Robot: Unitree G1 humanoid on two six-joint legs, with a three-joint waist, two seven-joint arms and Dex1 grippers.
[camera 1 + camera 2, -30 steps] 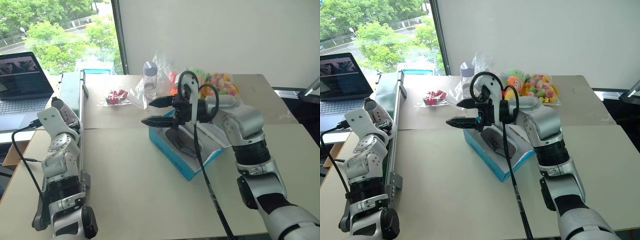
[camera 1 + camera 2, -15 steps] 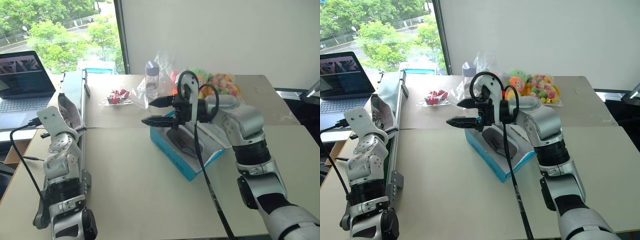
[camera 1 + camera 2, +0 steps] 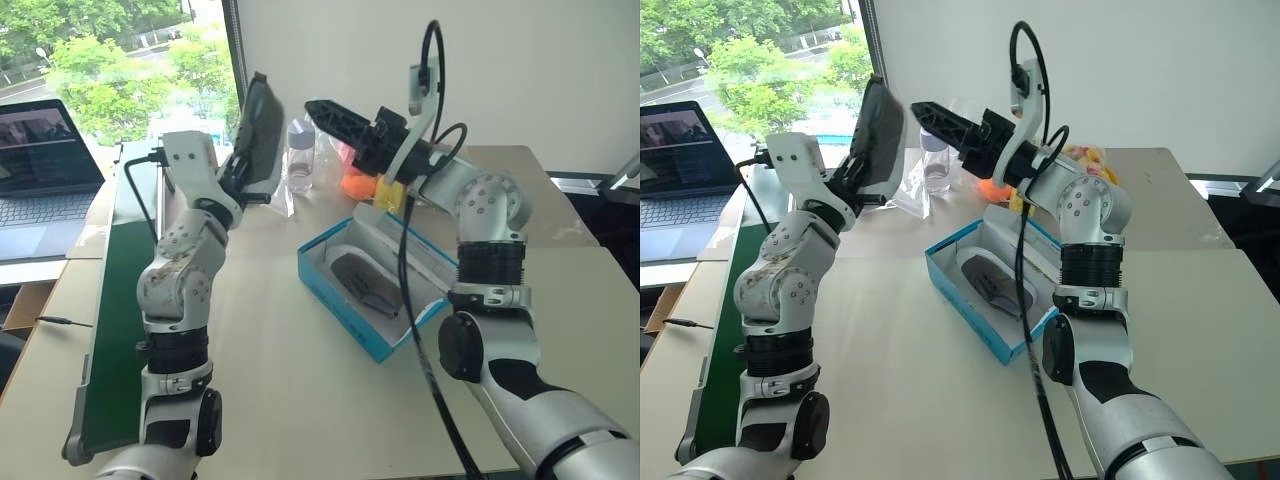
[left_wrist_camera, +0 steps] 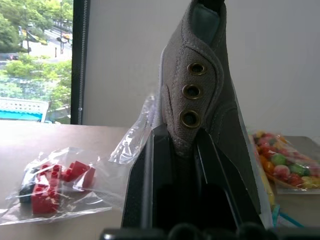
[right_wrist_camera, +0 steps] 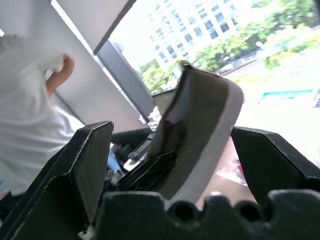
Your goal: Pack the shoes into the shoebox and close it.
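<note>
My left gripper [image 3: 236, 181] is shut on a grey-taupe shoe [image 3: 259, 138] and holds it upright in the air, left of the shoebox. In the left wrist view both black fingers [image 4: 150, 172] clamp the shoe [image 4: 200, 95] below its brass eyelets. My right gripper [image 3: 327, 112] hangs open just right of that shoe, pointing at it; its wide-spread fingers [image 5: 82, 167] frame the shoe's pale sole [image 5: 212, 135]. The blue shoebox [image 3: 335, 300] lies open on the table with another grey shoe [image 3: 365, 284] inside.
A laptop [image 3: 45, 160] sits at the far left beside a long green board [image 3: 115, 300]. Behind the box stand a clear bottle [image 3: 300, 150], a bag of red pieces [image 4: 50, 187] and colourful plush toys [image 4: 285, 167]. A person in white [image 5: 25, 125] stands beyond.
My left gripper shut on the shoe at the table's left side and swung it up and to the right. My right gripper rose from over the box and rolled, still open.
</note>
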